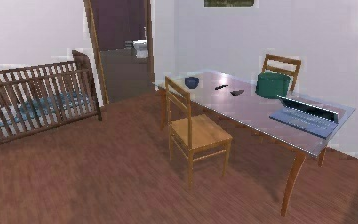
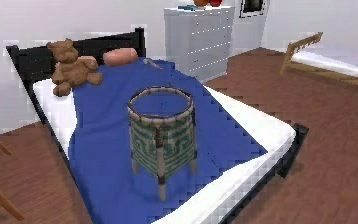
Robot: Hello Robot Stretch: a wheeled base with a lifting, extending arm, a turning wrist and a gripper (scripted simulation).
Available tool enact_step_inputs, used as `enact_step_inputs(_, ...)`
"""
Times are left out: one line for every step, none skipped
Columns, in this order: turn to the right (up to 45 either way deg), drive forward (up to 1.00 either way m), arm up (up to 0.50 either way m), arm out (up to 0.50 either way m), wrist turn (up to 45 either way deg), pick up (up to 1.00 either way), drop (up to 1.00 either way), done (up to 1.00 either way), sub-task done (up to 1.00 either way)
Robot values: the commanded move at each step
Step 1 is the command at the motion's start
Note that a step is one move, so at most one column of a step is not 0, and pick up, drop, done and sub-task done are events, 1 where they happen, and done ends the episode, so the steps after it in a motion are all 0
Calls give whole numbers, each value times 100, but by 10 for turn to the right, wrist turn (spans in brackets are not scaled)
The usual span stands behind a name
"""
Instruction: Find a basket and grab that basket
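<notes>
Tall round basket, dark hoop rim, green-grey woven sides, thin legs, stands upright on blue blanket over white-mattress, black-frame bed, near its close edge.

Risk: soft bedding plus narrow legs, so sideways nudge on approach likely tips it, maybe off bed. Thin rim offers poor hold; slip likely. State of gripper: cannot tell.

Bare blue blanket rings the basket; the teddy bear sits well apart.

Basket on bed (teddy too)
</notes>
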Motion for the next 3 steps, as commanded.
enact_step_inputs(0,0,0,26,0,0,0,0,0)
enact_step_inputs(0,0,0,0,450,0,0,0,0)
enact_step_inputs(0,0,0,0,450,0,0,0,0)
